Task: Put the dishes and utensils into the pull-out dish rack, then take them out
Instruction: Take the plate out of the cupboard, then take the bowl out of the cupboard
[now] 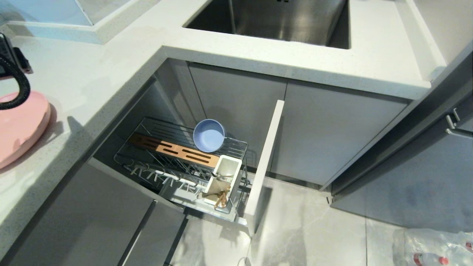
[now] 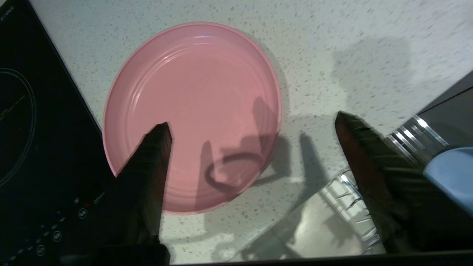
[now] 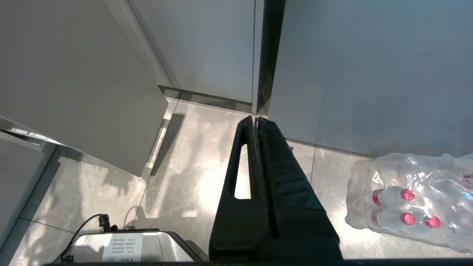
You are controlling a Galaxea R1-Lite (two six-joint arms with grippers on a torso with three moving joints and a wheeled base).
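- The pink plate (image 2: 192, 114) lies flat on the speckled white tabletop (image 2: 332, 44), right side up, its rim close beside the black cooktop (image 2: 33, 129)
- My left fingers (image 2: 155, 155) hang above it, spread wide and released, holding nothing; one finger shows over the plate's edge, the other over bare tabletop near the counter edge
- In the head view the same plate (image 1: 20, 129) sits at the far left of the tabletop, with my left arm's black cable (image 1: 18, 88) curving over it
- The pull-out dish rack (image 1: 184, 162) stands drawn out below the counter corner, its grey front panel (image 1: 264, 159) standing upright at its outer end
- The blue-grey bowl (image 1: 209, 135) leans on its edge among the prongs at the back of the rack, its hollow facing the camera, just behind the wooden strip (image 1: 173, 149)
- The white utensil cup (image 1: 224, 177) sits at the rack's front corner near the panel; the chopsticks (image 1: 221, 199) poke out by its lower side; I cannot tell whether a metal utensil is with them
- The steel sink (image 1: 281, 18) is set in the counter behind the rack
- My right fingers (image 3: 257, 122) are clenched tight on nothing, pointing down at the grey tiled floor (image 3: 184, 166), well apart from the rack
- A shrink-wrapped pack of bottles (image 3: 410, 199) with red caps lies on the floor near them
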